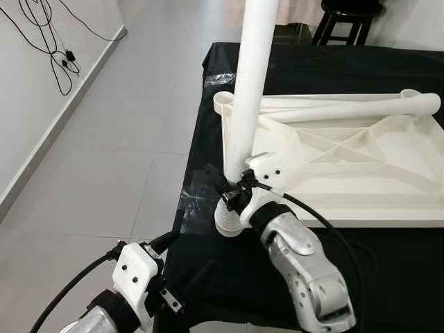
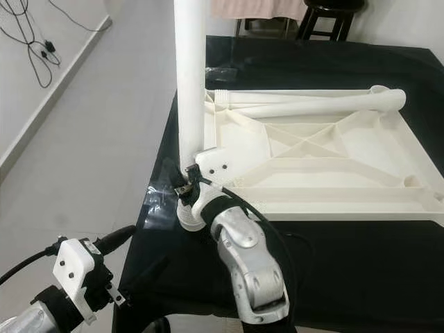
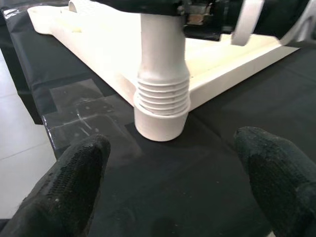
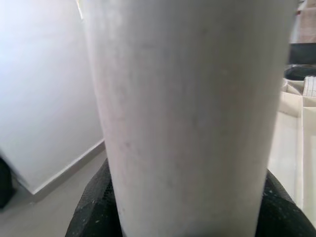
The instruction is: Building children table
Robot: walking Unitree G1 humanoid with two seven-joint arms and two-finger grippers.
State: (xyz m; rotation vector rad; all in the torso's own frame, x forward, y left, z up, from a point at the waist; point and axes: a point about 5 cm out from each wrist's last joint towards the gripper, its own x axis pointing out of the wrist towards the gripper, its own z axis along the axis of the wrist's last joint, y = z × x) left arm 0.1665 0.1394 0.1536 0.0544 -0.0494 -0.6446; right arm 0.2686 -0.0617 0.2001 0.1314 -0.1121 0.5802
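Note:
A white plastic tabletop (image 1: 361,159) lies upside down on a black-covered table (image 1: 388,270). Two white legs rest across its far side. A third white leg (image 1: 248,104) stands upright at the tabletop's near left corner, its threaded end (image 3: 162,101) held just above the black cloth. My right gripper (image 1: 234,189) is shut on this upright leg low down; the right wrist view shows the leg (image 4: 192,118) between the black fingers (image 4: 94,207). My left gripper (image 3: 173,187) is open, low at the table's near edge, facing the leg's threaded end.
Grey tiled floor (image 1: 118,139) lies to the left of the table, with black cables (image 1: 52,48) along the white wall. A dark stool (image 1: 347,21) stands beyond the table's far edge. Clear tape (image 3: 84,113) holds the cloth at the near left corner.

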